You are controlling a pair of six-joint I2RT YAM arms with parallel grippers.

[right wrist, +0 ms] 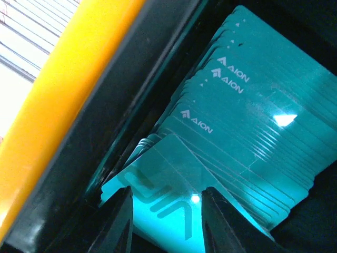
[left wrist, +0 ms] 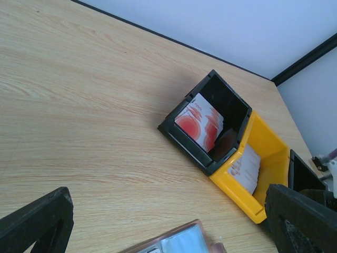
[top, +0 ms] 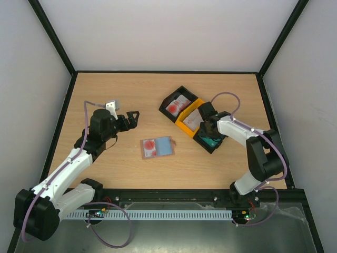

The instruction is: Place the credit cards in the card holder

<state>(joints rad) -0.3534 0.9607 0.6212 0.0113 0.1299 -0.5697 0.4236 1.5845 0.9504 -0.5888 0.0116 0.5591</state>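
Observation:
The card holder [top: 157, 147] lies open on the table, with a red-and-white card in its left pocket and blue-grey pockets showing; its edge also shows in the left wrist view [left wrist: 179, 242]. My left gripper [top: 131, 117] is open and empty, hovering left of the trays and behind the holder, and it shows wide open in its own view [left wrist: 168, 224]. My right gripper [top: 210, 138] is down inside the near black tray. Its fingers [right wrist: 118, 221] are apart, over the top card of a fanned stack of teal credit cards [right wrist: 253, 105]. Whether they touch it I cannot tell.
Three trays stand in a diagonal row: a far black tray [top: 167, 101] with red-and-white cards [left wrist: 202, 121], an orange tray [top: 183, 125] with white cards [left wrist: 247, 166], and the near black tray [top: 202, 141] with the teal cards. Black frame rails edge the table.

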